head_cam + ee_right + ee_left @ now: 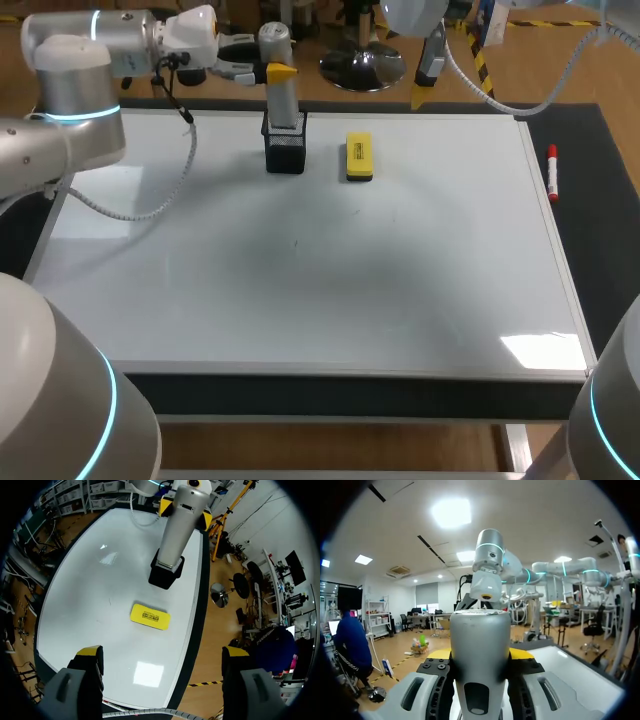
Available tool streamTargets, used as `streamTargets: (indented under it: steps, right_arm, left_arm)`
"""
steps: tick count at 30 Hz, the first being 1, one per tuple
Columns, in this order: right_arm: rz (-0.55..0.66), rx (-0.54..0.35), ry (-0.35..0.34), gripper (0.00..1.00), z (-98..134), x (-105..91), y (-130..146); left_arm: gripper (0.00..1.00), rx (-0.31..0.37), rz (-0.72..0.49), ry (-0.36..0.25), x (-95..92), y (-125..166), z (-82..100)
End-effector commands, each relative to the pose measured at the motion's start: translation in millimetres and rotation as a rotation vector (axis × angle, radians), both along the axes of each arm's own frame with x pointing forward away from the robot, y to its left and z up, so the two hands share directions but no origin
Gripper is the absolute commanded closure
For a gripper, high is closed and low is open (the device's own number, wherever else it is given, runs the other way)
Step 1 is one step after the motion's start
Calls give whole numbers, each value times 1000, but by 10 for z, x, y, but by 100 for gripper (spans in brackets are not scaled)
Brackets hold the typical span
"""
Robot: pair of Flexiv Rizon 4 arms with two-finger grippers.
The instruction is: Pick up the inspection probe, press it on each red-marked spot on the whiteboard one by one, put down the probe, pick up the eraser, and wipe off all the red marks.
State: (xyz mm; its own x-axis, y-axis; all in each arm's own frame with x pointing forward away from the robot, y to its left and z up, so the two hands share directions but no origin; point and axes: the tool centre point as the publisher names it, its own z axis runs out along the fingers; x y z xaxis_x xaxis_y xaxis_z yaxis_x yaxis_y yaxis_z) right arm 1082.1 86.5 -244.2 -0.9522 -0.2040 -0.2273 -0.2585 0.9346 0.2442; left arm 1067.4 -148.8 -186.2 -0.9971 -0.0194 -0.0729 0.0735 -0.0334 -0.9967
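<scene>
Upper left of frame: left gripper [272, 72] clamped on grey cylindrical inspection probe [283, 104], which stands in black mesh holder [285, 150]. Just right, yellow block eraser [358, 158] flat on whiteboard [300, 280]. Further right, right gripper [162, 654] spread wide, holding nothing.

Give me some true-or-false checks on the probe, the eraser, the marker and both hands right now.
1. The probe stands in the black holder. True.
2. The right hand holds the eraser. False: it is open and empty, and the eraser lies on the whiteboard beside the holder.
3. The left hand grips the probe from two sides. True.
4. The red marker lies mid-whiteboard. False: it lies on the dark mat past the board's right edge.
</scene>
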Motion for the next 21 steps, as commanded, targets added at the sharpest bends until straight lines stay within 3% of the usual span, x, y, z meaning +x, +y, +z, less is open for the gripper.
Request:
streamTargets:
  steps: [1,21]
  right_arm:
    - [1,-4,2,0,10,3,-4]
    - [1,-4,2,0,10,3,-4]
  left_arm:
    - [100,-2,-11,-5,51,5,-17]
    - [100,4,-35,10,120,-9,-232]
